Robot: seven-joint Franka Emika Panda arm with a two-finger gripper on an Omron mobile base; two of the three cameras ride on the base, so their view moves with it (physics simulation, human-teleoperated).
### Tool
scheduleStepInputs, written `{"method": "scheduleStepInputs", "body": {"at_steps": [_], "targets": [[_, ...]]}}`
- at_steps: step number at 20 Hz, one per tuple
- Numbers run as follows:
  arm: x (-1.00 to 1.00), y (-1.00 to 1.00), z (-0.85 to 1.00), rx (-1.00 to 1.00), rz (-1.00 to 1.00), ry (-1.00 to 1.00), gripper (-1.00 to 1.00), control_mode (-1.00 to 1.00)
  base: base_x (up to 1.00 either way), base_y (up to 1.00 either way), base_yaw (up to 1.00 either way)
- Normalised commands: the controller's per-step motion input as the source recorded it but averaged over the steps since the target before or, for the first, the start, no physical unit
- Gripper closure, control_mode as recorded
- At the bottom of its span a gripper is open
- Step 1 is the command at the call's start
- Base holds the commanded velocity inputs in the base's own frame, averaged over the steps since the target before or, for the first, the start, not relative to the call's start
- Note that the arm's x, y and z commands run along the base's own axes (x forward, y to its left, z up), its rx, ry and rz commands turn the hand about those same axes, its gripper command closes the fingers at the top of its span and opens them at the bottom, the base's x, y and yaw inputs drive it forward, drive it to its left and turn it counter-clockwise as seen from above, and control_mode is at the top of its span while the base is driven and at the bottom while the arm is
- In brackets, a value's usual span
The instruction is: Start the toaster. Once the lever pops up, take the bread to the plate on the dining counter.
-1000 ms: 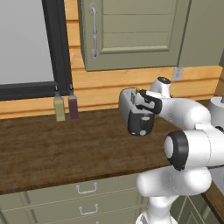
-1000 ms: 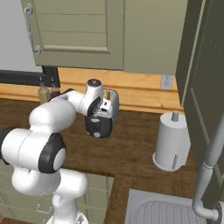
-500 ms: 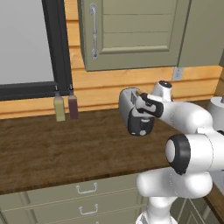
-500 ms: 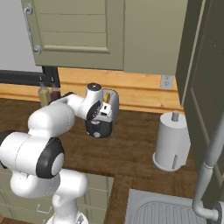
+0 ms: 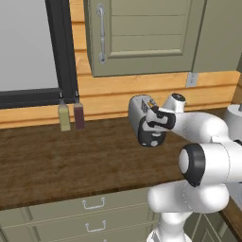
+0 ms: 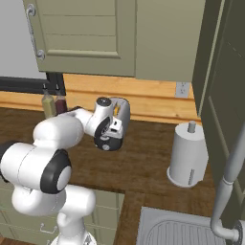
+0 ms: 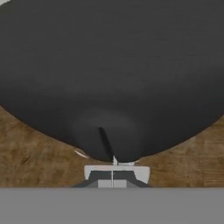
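Wood counter (image 5: 56, 160), closed gripper (image 7: 112, 173) against toaster (image 7: 109, 65), two bottles (image 5: 71, 115)

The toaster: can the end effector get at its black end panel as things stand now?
Probably yes. The shut end effector is already right against the toaster, whose black end looms close in the hand view, with nothing between them.

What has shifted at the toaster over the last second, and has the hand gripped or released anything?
The hand has pushed the lever down, and the bread has sunk into the slot. The white arm's elbow and hand have eased slightly down, while the hand stays shut, pressed at the glossy black end of the small rounded silver-white toaster. Nothing was gripped or released. The toaster, the two small bottles by the window and the white paper towel roll sit where they were.
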Motion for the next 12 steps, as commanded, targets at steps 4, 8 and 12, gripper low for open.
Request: {"method": "scheduleStepInputs", "body": {"at_steps": [4,8,12], "targets": [[0.0,0.0,-0.51,0.02,0.0,0.0,1.0,-1.0,0.0,0.0,0.0],[0.0,0.02,-0.56,0.03,0.0,0.0,1.0,-1.0,0.0,0.0,0.0],[0.0,0.02,-0.54,0.05,0.0,0.0,1.0,-1.0,0.0,0.0,0.0]]}}
